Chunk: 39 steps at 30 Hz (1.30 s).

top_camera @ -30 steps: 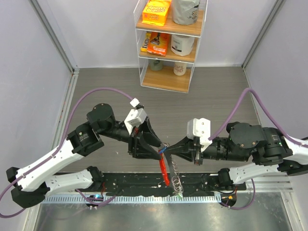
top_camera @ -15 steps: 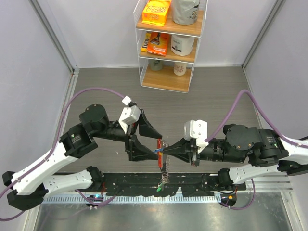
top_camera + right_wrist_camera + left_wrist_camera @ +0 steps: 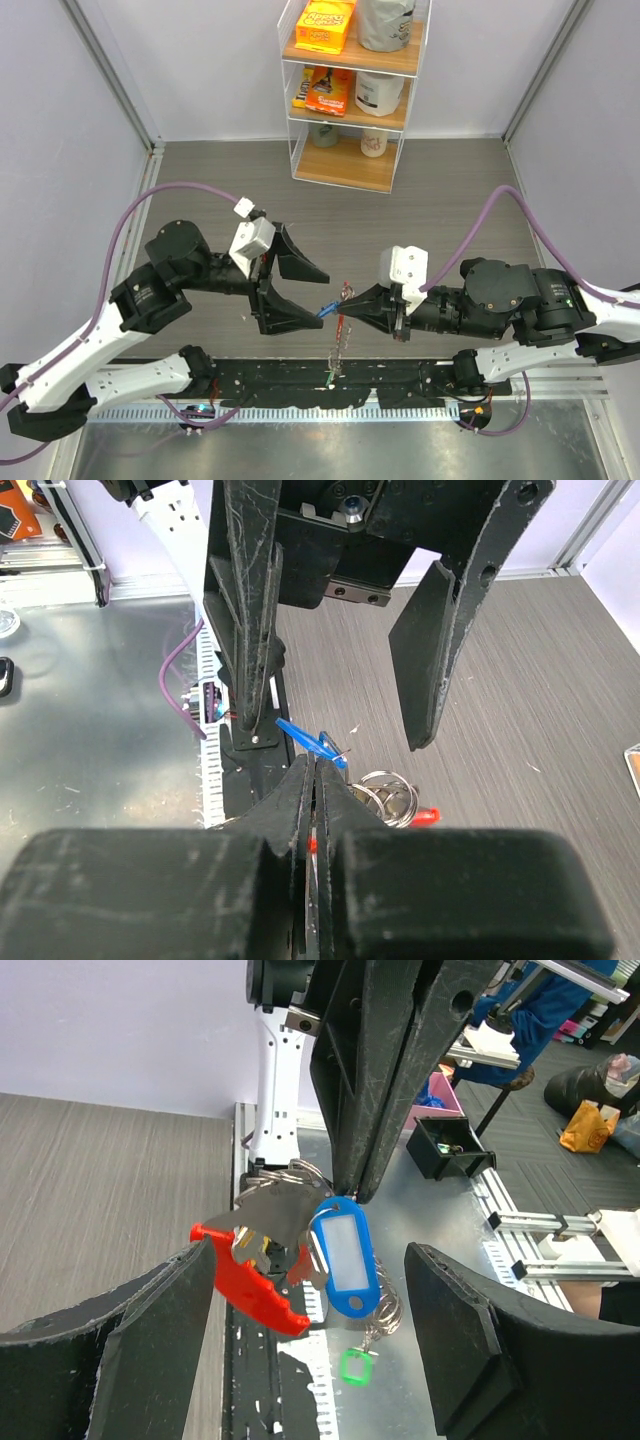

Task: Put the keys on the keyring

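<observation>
Top view: both arms meet over mid-table [image 3: 450, 230], clear of the shelf rack [image 3: 345, 165] at 12 o'clock. The right gripper [image 3: 346, 311] comes in from 3 o'clock with its jaws pressed flat together, pinching the top of the bunch. Which link or blade it has is hidden behind its own fingers. The keyring [image 3: 385, 796] is off the table, in the air between the two claws. Its chain trails toward 6 o'clock, ending in a green-headed key [image 3: 355, 1367] at the bottom. The high grip looks deliberate: the weight pulls the chain straight and lets the pieces fan apart. The left gripper [image 3: 326, 297] faces it from 9 o'clock, spread wide and holding nothing, with one finger on either side of the bunch and neither touching it. Left wrist view: a blue tag [image 3: 343, 1260] with a pale window hangs dead centre between the fingers. A silver key [image 3: 272, 1222] sits just beside it at 10 o'clock. The red piece [image 3: 255, 1288] curves off toward 8 o'clock, close to the left-hand finger. The wide opening likely gives room to choose one piece without snagging the rest. Judgement: this is mid-task, a two-handed presentation. The blue tag looks the likeliest thing for the left claw to close on, while the right steadies the ring. Risk: the tag and the silver key overlap, so a closing jaw may catch both, or nudge the red piece and set the chain swinging.
</observation>
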Each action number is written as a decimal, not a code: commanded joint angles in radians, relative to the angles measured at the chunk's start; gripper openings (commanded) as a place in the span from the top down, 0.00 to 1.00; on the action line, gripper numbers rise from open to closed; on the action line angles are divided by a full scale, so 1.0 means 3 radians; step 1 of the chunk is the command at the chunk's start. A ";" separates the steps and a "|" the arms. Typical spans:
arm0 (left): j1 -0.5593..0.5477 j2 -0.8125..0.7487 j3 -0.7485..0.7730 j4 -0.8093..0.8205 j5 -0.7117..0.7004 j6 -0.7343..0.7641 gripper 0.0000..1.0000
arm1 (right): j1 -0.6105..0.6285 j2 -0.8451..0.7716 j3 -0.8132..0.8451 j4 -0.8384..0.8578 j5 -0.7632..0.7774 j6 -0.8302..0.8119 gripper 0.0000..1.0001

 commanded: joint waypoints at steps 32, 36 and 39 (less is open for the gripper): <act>-0.0065 0.0173 0.0118 0.0057 -0.0037 -0.0151 0.73 | -0.0003 0.0031 0.0081 0.0211 0.0246 0.0038 0.95; -0.0065 0.0142 0.0114 0.0052 -0.0042 -0.0135 0.84 | -0.0003 -0.0036 0.0035 0.0257 0.0210 0.0018 0.95; -0.0065 0.0117 0.0098 0.0088 -0.0032 -0.0161 0.90 | -0.0003 -0.0178 -0.0133 0.0445 0.0180 -0.0044 0.95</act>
